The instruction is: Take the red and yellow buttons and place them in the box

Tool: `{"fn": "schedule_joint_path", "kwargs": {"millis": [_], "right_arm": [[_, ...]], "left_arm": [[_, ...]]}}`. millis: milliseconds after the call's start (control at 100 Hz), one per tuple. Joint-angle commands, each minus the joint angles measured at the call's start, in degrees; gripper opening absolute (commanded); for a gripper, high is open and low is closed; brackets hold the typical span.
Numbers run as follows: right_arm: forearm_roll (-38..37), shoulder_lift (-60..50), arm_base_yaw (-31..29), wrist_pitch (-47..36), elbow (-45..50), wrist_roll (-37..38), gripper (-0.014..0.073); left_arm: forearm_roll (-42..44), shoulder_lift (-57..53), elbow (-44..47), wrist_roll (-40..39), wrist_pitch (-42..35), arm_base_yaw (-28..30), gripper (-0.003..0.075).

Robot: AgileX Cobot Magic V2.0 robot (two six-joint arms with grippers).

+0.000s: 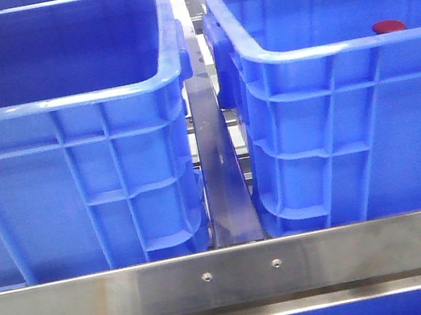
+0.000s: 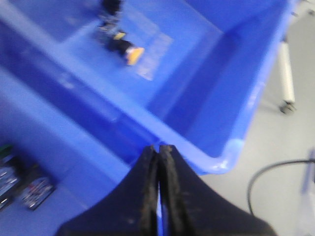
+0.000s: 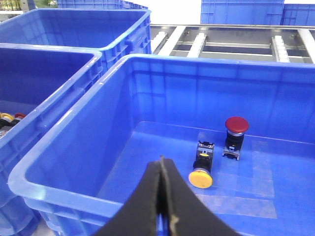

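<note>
The red button (image 3: 236,126) and yellow button (image 3: 201,179) lie close together on the floor of the box (image 3: 64,194). The right gripper (image 3: 160,164), fingers closed and empty, hovers above the near rim; it should open fully before descending. The left gripper (image 2: 158,150) is closed too.

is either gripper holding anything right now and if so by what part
Nothing is held: the left gripper and the right gripper are both shut and empty.
</note>
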Motion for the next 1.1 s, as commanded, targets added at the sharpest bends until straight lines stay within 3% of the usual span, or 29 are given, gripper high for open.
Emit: {"fn": "schedule_joint_path", "kwargs": {"millis": [0, 430, 930, 1090], "right_arm": [[1.6, 0.3, -0.2, -0.6, -1.6, -0.3, -0.0062], [1.6, 0.3, -0.2, -0.3, -1.6, -0.3, -0.0062], [1.6, 0.3, -0.2, -0.3, -1.6, -0.3, -0.0062], [1.6, 0.3, -0.2, -0.3, -1.6, -0.3, -0.0062]], "left_arm": [[-3.2, -5.0, 2.8, -0.7, -7.7, -0.3, -0.0020], [-3.2, -20.3, 23.5, -0.8, -27.9, -0.3, -0.0020], [-3.4, -37.4, 40.0, -2.1, -36.1, -0.2, -0.0020], [-3.4, -40.4, 43.7, -2.1, -42.2, -0.2, -0.0020]]}}
